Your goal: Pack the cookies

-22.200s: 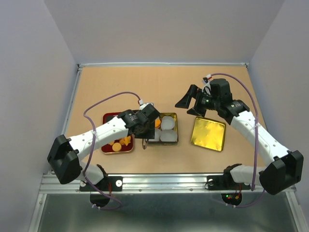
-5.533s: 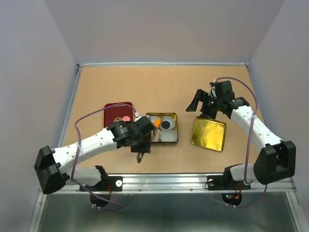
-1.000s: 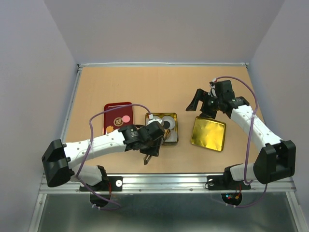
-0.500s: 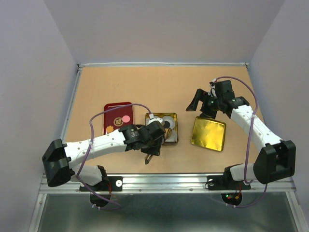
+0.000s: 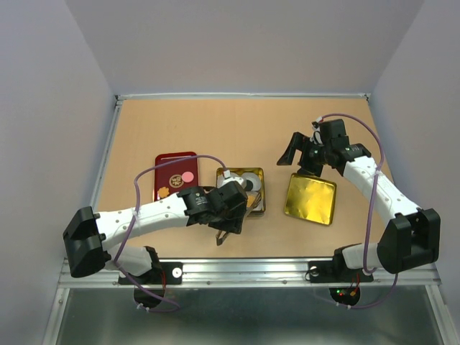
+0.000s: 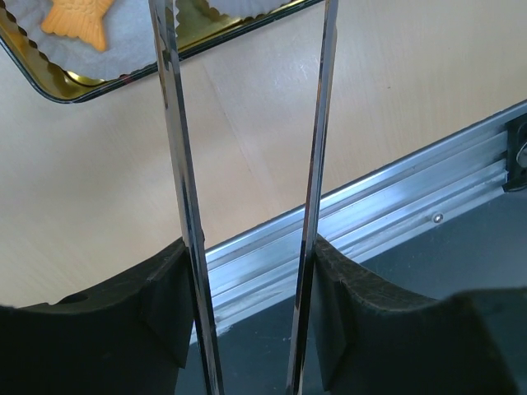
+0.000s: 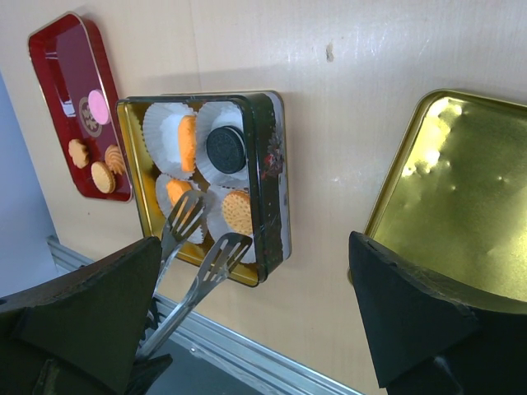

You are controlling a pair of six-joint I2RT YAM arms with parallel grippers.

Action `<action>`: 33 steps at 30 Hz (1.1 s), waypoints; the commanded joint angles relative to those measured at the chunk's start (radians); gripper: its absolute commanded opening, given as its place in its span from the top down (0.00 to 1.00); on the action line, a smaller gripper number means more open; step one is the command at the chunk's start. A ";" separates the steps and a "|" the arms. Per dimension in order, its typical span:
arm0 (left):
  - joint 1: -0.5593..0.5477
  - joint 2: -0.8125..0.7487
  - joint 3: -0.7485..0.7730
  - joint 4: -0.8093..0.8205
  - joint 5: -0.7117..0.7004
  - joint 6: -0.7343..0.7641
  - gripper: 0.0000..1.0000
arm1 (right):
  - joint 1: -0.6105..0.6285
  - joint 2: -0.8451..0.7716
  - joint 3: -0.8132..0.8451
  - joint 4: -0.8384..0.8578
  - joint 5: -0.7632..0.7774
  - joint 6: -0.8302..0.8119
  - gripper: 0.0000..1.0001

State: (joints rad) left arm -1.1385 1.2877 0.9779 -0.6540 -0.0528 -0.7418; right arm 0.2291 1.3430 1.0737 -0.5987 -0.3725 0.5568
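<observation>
My left gripper holds a pair of metal tongs; the gripper also shows in the left wrist view. The tong blades stand apart and empty over the near edge of the black-and-gold tin. The tin's paper cups hold orange cookies and one dark cookie. A pink cookie and a few orange cookies lie on the red tray. My right gripper is open and empty, above the table between the tin and the gold lid.
The gold lid lies upside down to the right of the tin. The red tray sits left of the tin. A metal rail runs along the table's near edge, just behind my left gripper.
In the last second my left gripper and the tongs opened slightly at the tin's near edge. Since the oldest frame, cookies left the tray, and the tin holds more. The right arm is still.
</observation>
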 commanded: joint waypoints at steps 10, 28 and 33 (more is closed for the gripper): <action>-0.012 -0.025 0.108 -0.062 -0.042 -0.001 0.38 | -0.005 -0.034 0.014 0.007 0.017 -0.005 0.00; 0.482 0.001 0.375 -0.113 -0.134 0.301 0.36 | -0.005 -0.004 0.005 0.011 0.020 -0.032 0.00; 0.658 0.209 0.516 -0.012 -0.174 0.415 0.38 | -0.007 -0.018 -0.011 0.010 0.037 -0.032 0.00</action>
State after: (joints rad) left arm -0.5797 1.3777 1.3651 -0.7715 -0.1699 -0.4572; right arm 0.2291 1.3430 1.0718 -0.5991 -0.3550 0.5423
